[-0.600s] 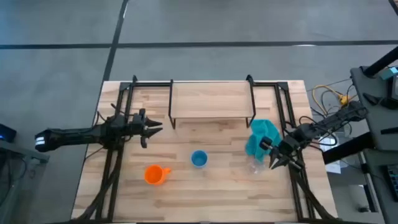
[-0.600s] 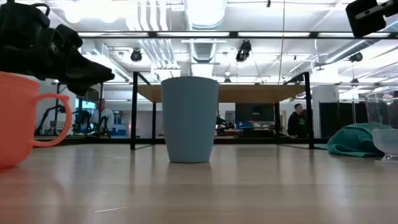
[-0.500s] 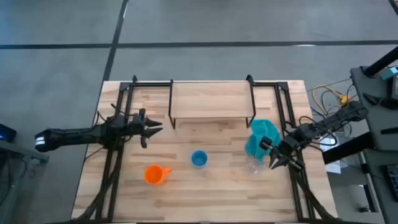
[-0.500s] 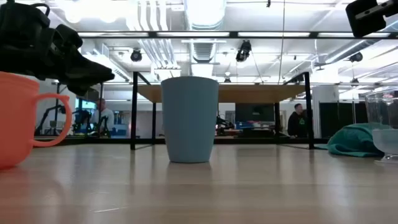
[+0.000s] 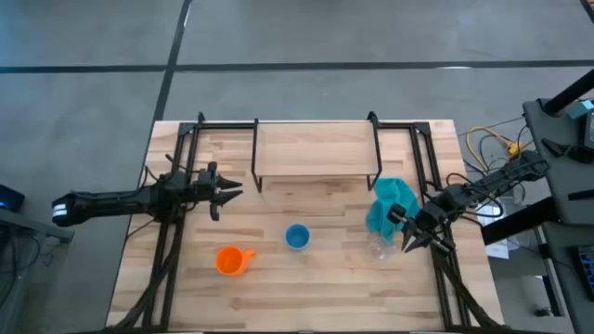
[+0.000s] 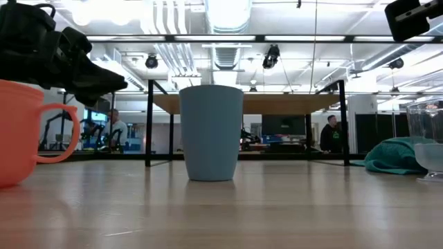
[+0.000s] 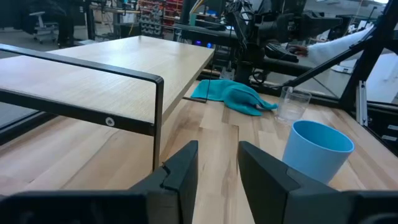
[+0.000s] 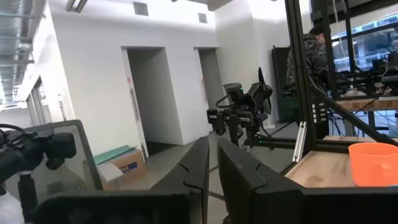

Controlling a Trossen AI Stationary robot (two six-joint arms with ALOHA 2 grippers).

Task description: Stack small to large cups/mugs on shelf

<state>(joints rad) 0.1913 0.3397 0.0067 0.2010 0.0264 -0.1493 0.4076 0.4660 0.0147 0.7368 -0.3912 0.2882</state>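
The right gripper (image 5: 408, 243), nearly shut, should open wide, then grab the clear cup (image 5: 381, 248) straight. The left gripper (image 5: 234, 193) waits open.

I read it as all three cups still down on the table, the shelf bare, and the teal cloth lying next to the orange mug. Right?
Not quite. In the high view the teal cloth lies beside the clear cup, near the right gripper; the orange mug stands apart at the table's left. All three cups, with the blue cup, are on the table, and the shelf is bare.

A round blue cup (image 5: 297, 237) stands mid-table between an orange handled mug (image 5: 232, 261) and a clear transparent cup (image 5: 382, 249) beside a crumpled teal cloth (image 5: 391, 204).
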